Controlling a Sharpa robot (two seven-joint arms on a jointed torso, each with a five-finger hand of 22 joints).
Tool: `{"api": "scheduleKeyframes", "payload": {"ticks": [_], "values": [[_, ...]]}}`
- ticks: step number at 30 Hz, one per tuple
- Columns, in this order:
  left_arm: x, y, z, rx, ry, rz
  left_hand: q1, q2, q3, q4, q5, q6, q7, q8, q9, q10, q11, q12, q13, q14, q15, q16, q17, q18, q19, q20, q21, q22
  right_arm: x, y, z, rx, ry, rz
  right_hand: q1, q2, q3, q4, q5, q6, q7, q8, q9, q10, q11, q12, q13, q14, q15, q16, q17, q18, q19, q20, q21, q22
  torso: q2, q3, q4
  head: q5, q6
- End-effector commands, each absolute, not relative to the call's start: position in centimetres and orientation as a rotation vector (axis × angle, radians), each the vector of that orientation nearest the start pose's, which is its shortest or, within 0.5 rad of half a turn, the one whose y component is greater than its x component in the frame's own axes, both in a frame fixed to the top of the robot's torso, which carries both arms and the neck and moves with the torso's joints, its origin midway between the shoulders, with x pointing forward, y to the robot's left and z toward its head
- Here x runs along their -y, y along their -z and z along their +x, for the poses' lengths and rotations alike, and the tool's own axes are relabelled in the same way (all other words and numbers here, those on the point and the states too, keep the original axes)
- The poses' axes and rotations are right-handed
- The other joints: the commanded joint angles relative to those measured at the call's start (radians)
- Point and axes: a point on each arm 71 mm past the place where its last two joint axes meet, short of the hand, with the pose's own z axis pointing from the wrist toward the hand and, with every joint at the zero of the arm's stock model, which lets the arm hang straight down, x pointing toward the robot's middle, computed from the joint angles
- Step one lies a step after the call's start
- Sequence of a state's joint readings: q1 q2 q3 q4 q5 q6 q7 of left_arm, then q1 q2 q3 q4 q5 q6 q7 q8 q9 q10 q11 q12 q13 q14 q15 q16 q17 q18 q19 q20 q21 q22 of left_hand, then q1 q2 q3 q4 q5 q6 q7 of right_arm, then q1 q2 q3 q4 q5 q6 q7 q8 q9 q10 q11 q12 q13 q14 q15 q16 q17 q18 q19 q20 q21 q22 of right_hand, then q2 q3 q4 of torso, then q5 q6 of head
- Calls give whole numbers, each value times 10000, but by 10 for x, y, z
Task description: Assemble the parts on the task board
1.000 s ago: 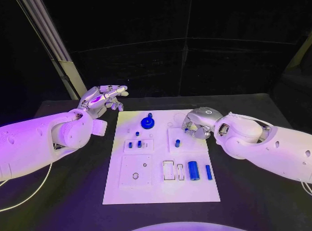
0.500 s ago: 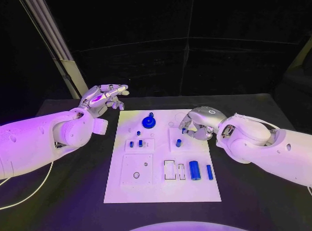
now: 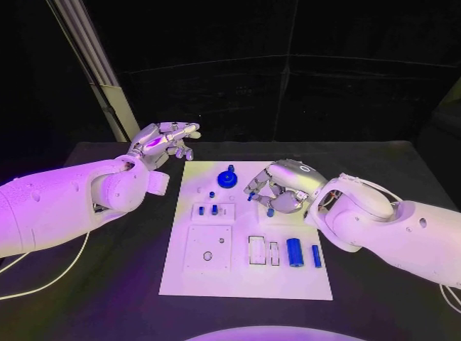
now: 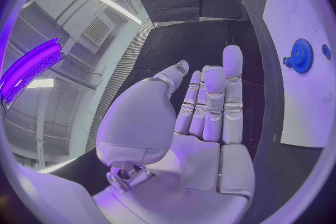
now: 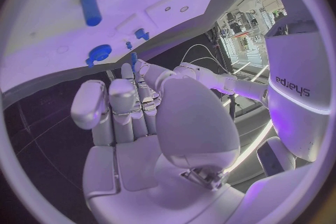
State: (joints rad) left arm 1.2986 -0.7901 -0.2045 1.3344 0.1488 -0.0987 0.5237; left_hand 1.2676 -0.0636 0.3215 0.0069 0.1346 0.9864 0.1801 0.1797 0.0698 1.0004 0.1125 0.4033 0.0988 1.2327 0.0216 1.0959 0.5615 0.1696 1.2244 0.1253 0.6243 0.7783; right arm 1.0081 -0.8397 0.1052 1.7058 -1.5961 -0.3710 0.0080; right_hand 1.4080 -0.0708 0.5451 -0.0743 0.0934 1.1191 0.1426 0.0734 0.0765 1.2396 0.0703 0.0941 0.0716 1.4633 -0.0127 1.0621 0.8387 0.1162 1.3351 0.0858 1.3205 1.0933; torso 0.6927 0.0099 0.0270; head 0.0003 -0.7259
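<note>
Right hand (image 3: 279, 189) pinches small blue part (image 3: 251, 195) over task board (image 3: 241, 277) — left hand (image 3: 160, 144) empty, fingers apart.

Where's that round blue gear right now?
In the head view, the blue gear sits at the task board's far end, between the two hands, nearer the right hand.

Robotics lab: black-curtained booth (image 3: 292, 92), black table (image 3: 394, 185), white task board (image 3: 241, 277).

Your right hand (image 3: 279, 186) is hovering over the board's (image 3: 246, 280) far right part, with the gear (image 3: 227, 178) standing just beside its fingertips. Your left hand (image 3: 160, 143) is hanging off the board, over bare table beyond its far left corner.
</note>
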Motion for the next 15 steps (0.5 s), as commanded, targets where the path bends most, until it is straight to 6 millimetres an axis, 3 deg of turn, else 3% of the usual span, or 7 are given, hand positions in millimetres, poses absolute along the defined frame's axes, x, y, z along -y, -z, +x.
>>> {"api": "scheduleKeyframes", "payload": {"ticks": [1,7,15], "values": [[-235,187,519,-13563,16760,-11212,-9,35,-50,-10,60,-4,0,54,0,-53,-44,60,11,-78,20,-52,-25,134,-40,-19,-68,-14,132,191,420,-15185,-10084,-2959,8,-83,68,17,42,0,82,-58,-11,-10,45,-13,6,131,-10,65,0,-197,49,37,57,15,11,-4,-3,184,-77],[-230,187,519,-13612,16813,-11189,-1,32,-62,-12,65,-9,0,57,-2,-62,-44,68,11,-82,20,-54,-38,134,-38,-19,-76,-21,115,212,411,-15657,-10511,-3183,-6,-89,78,11,59,-26,97,-70,-18,-37,60,-32,2,127,1,85,8,-198,41,46,67,23,18,-28,5,432,-244],[-225,187,520,-13668,16875,-11162,11,39,-67,-15,70,-14,-1,61,-2,-68,-45,77,11,-85,19,-53,-45,134,-36,-19,-83,-27,95,235,403,-16132,-10443,-3655,-5,-85,85,6,67,-34,100,-73,-21,-43,63,-37,2,135,5,133,68,-209,65,50,99,80,8,-3,-17,701,-430]]}}
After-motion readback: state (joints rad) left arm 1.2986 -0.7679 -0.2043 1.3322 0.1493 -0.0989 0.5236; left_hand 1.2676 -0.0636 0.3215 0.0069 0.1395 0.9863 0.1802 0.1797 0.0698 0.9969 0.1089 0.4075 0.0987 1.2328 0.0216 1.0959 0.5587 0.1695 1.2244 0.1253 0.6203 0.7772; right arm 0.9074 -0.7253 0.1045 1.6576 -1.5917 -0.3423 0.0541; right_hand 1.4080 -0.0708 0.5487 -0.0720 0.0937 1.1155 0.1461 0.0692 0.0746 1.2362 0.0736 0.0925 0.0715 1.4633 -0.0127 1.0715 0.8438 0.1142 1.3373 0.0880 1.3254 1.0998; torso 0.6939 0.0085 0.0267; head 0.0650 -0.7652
